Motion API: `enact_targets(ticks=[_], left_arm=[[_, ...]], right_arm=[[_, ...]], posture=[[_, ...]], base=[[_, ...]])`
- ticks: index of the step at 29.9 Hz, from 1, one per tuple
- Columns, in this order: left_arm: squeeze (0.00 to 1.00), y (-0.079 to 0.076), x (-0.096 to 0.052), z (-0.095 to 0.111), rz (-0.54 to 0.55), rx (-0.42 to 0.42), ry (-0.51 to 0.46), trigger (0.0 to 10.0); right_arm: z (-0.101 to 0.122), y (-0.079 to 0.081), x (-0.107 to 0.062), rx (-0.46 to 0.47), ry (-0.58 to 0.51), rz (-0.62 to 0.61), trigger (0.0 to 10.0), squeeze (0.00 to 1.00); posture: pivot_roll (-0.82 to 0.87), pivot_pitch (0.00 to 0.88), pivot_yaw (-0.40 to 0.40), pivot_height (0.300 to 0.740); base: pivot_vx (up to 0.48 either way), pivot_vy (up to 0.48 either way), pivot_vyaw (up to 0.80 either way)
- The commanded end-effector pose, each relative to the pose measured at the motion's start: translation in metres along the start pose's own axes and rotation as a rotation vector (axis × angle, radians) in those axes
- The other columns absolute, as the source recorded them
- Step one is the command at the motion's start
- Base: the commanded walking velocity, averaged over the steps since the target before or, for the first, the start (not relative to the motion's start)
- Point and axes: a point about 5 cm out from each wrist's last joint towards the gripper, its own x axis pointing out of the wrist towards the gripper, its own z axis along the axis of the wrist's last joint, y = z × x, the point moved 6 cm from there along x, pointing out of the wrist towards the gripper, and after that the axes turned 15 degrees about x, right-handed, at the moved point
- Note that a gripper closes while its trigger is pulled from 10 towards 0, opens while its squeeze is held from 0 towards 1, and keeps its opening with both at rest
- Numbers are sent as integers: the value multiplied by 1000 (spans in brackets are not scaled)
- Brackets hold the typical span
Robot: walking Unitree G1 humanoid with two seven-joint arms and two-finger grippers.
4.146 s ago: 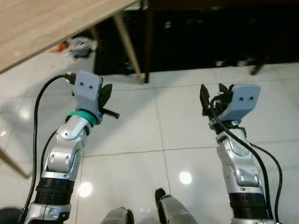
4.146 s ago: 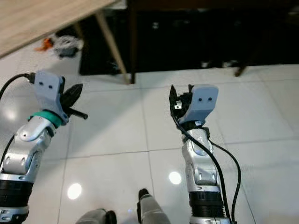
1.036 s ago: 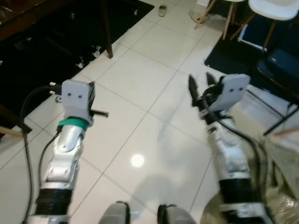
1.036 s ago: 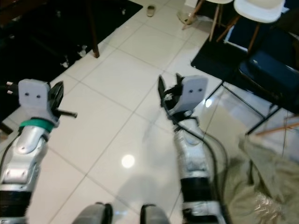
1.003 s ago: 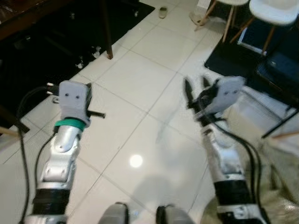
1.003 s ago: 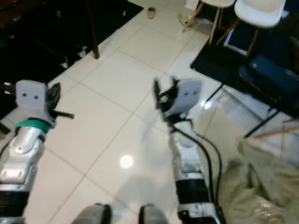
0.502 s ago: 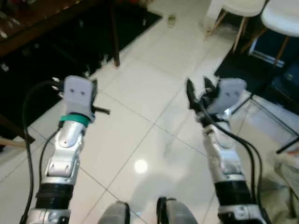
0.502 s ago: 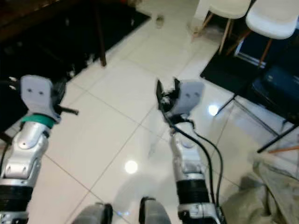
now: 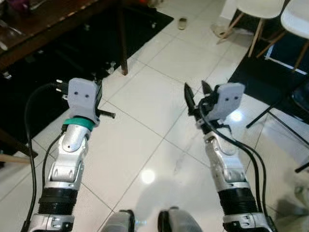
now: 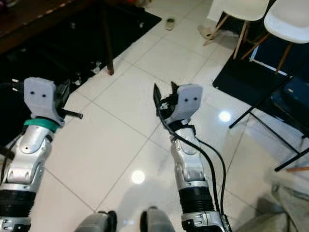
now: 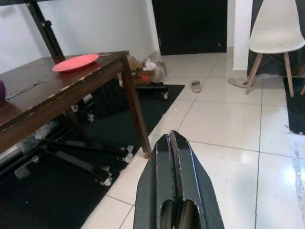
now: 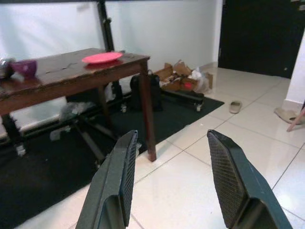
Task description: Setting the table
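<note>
Two silver arms reach forward over a glossy white tiled floor, neither holding anything. The left gripper hangs above the tiles beside the edge of a black floor mat, its two black fingers pressed flat together with no gap between them. The right gripper is held at about the same height further right, its jaws spread wide with nothing between the ribbed pads.

Ahead and to the robot's left stands a dark brown wooden table on the black mat. On its top, near the far corner, lies a flat round red plate; in the left wrist view the same plate sits close to the table's edge. Further along the tabletop, well apart from the plate, stands a small purple bowl. Both lie well away from either gripper.

Beyond the table, a heap of cardboard and crumpled bags rests against the white wall. Two pale slippers lie on the tiles past the mat. To the robot's right stand white moulded chairs with splayed wooden legs, and thin black metal chair legs cross a second dark mat there.
</note>
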Motion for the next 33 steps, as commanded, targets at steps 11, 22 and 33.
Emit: enact_targets(ticks=[11, 22, 33], left_arm=[[0, -6, 0, -1, -19, -3, -5, 10000], [0, -8, 2, 0, -31, -1, -16, 10000], [0, -8, 3, 0, -36, 2, -20, 10000]], right_arm=[[-2, -9, -4, -12, 9, -25, 10000, 0], [-3, -9, -4, -15, 9, -27, 10000, 0], [-4, -8, -4, -14, 9, -24, 10000, 0]], posture=[[-24, 109, 59, 740], [-27, 101, 65, 740], [-27, 96, 68, 740]], base=[[480, 0, 0], [480, 0, 0], [480, 0, 0]])
